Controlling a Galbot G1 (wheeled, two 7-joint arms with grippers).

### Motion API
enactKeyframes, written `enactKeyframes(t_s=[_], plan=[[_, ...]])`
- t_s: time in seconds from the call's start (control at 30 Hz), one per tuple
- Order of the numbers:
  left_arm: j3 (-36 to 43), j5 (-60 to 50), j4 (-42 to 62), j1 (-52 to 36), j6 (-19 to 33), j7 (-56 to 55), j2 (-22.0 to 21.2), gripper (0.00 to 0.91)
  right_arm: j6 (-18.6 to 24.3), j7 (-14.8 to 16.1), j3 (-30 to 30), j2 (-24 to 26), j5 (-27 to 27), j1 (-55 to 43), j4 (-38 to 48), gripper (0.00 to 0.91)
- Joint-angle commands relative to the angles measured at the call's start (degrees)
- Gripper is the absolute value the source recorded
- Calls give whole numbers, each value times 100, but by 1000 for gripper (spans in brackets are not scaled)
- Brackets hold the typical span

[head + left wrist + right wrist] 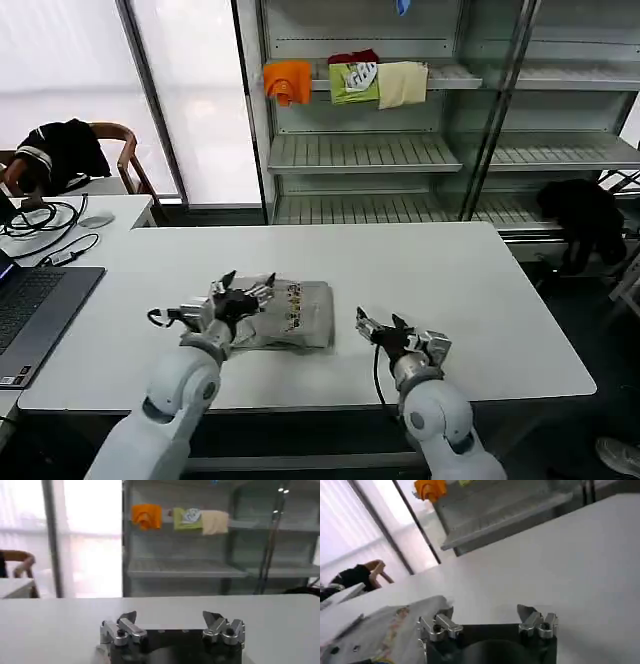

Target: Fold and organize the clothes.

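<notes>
- A light grey shirt point(290, 313) lies folded into a compact, roughly square bundle on the white worktop point(450, 280), toward the robot's side and left of the middle, its small multicolour print facing up along one fold.
- The left hand point(245, 287) moves over the near-left part of the bundle, fingers spread; the left wrist view shows nothing between them and bare worktop ahead.
- The right hand point(378, 327) moves low over the worktop just beside the shirt's right edge, clear of the cloth, fingers likewise spread and empty. In the right wrist view, the grey fabric point(385, 630) lies off to one side of the hand.
- The folding looks largely done, judging by the shirt's tidy shape; the step in hand appears to be bringing both hands to the shirt's sides to tidy it.
- The next move likely calls for both hands to close on opposite edges so the layers lift together without slipping open.
- Behind the worktop, a metal shelving unit point(360, 152) holds folded orange point(287, 80), green point(354, 80) and cream garments point(402, 83) side by side on an upper shelf; the shelves below them are bare.
</notes>
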State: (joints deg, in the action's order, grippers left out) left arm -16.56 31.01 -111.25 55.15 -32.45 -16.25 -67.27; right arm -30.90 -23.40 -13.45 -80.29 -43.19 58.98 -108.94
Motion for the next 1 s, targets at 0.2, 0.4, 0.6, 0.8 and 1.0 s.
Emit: enactKeyframes(t_s=[0.2,0.4,0.6,0.8,1.0], plan=[[-979,-32,-366,522,-46,-181,477,907,-217,-431,753,-544,-975,-1106,791,907],[-970,-10,-381,556,-55,-184,474,907,-221,-640,826,-584,-952,-1118,889,816],[-948,40,-380,561,-56,-201,480,907,-229,-769,916,-535,-882,-1068,889,715],[-938,149,-393,579,-56,-209,476,907,-232,-910,901,-535,-810,-1008,924,534],[-921,218,-413,585,-57,-213,459,907,-232,-909,898,-521,-709,-974,1003,595]])
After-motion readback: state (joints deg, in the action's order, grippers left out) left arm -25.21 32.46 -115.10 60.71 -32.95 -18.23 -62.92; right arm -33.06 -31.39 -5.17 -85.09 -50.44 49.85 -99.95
